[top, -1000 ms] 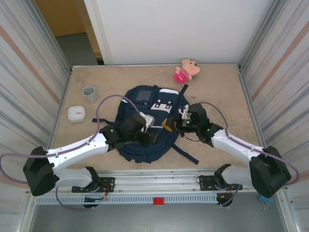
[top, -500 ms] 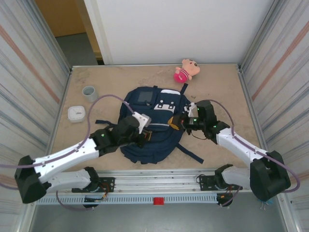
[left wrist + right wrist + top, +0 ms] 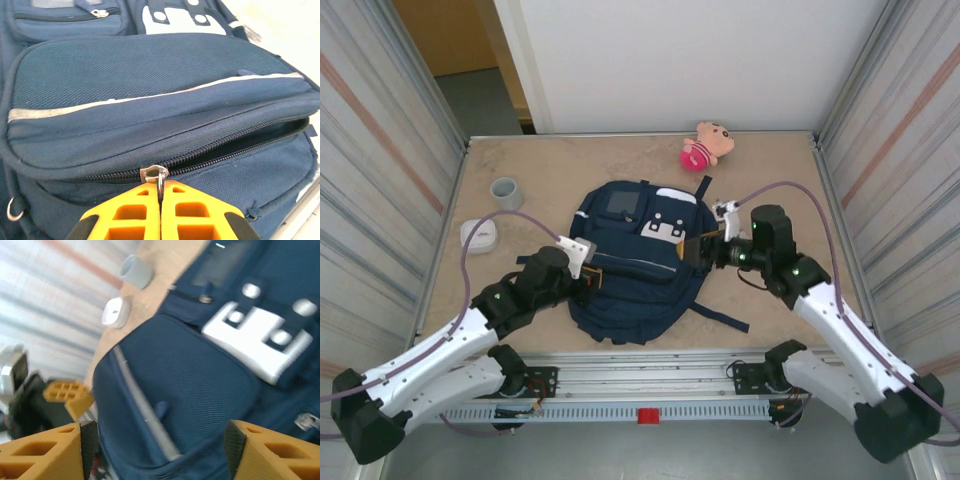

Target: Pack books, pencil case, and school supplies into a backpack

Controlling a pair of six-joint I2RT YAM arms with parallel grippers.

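The navy backpack [image 3: 632,262] lies flat mid-table, white patch [image 3: 662,222] toward the far side. My left gripper [image 3: 588,280] is at its left flank, shut on the metal zipper pull [image 3: 160,181] of the main zip. Left of the slider [image 3: 152,173] the zip is closed; to the right it gapes along the seam [image 3: 260,137]. My right gripper [image 3: 705,250] hovers at the backpack's right side, open, fingers wide apart with nothing between them [image 3: 160,440]; navy fabric [image 3: 200,390] lies beyond. Books, pencil case and school supplies are out of view.
A pink-and-tan plush toy [image 3: 706,145] lies at the far edge. A grey cup [image 3: 506,192] and a white rounded box [image 3: 478,235] sit left of the backpack. A dark strap [image 3: 720,318] trails toward the near right. Ribbed walls close both sides.
My left gripper has drawn the zipper pull leftwards, opening more of the zip. My right gripper has opened, let go of the backpack and pulled back to the right.
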